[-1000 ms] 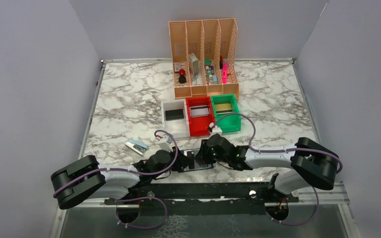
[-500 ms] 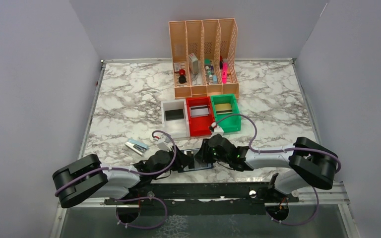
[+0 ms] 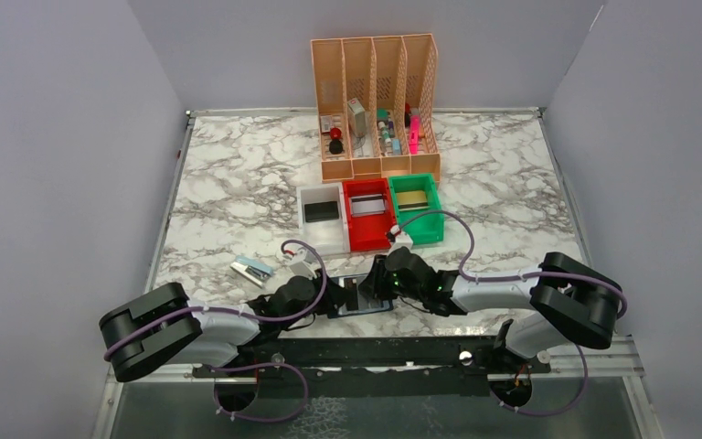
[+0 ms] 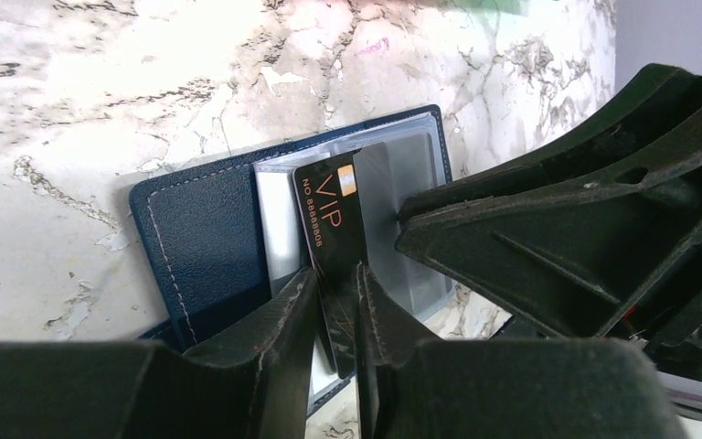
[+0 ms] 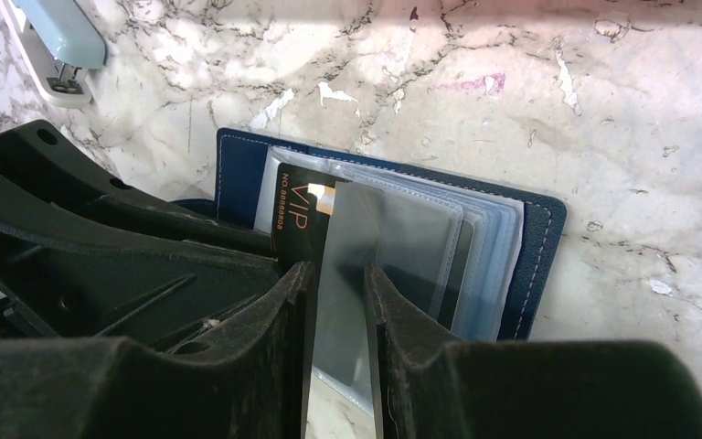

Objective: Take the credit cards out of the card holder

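Observation:
The navy card holder (image 4: 201, 238) lies open on the marble near the front edge (image 3: 366, 302), its see-through pockets fanned out. A black VIP credit card (image 4: 334, 206) sticks partway out of a pocket, and my left gripper (image 4: 334, 274) is closing on its near end. My right gripper (image 5: 340, 274) faces it from the other side, part open around a raised see-through pocket (image 5: 393, 238) of the holder (image 5: 535, 238). The black card (image 5: 297, 219) shows just left of that pocket. Both grippers meet over the holder, left (image 3: 343, 297) and right (image 3: 379, 285).
Behind the holder stand a white bin (image 3: 311, 240) holding a black card, a red bin (image 3: 364, 240) holding a silver card and a green bin (image 3: 420, 227) holding a gold card. An orange file rack (image 3: 377, 101) stands further back. A pale blue stapler (image 3: 251, 270) lies to the left.
The left arm has barely moved. The right arm has barely moved.

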Robot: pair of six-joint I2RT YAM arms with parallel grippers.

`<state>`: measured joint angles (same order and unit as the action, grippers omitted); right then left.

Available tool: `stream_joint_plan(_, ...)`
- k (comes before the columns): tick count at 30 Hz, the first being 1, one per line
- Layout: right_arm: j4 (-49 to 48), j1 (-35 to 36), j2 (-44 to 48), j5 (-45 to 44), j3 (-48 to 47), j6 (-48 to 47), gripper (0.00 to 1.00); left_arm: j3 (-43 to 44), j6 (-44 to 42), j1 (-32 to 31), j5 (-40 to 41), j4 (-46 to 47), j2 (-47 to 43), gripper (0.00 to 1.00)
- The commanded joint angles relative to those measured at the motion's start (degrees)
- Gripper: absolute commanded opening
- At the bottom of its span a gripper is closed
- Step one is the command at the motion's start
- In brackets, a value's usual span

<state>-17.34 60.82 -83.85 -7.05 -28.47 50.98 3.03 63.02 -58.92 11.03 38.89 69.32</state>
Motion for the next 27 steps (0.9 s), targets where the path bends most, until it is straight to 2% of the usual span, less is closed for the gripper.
stream_joint_plan(1,4.9,0.6,-4.0,3.1,1.7,0.3,0.31,0.9,-3.1,-0.2,-3.6,-5.4,0.5,0.22)
stream_joint_plan(9,5.3,0.6,-3.7,2.5,1.8,0.4,0.30,0.8,-6.0,-0.2,-4.8,-5.4,-2.7,0.11)
stream_joint_plan(13,5.5,0.6,-3.5,2.3,2.0,0.5,0.31,0.6,-7.3,-0.2,-5.2,-5.4,-4.1,0.01)
stream_joint_plan(21,6.6,0.5,1.0,-0.8,4.1,1.1,0.33,-2.0,-6.5,-0.2,-3.4,-5.9,-9.6,0.00)
stream_joint_plan(27,8.0,0.6,3.3,-2.5,4.9,1.5,0.34,-2.0,-6.3,-0.2,-0.2,-14.6,-17.0,0.00)
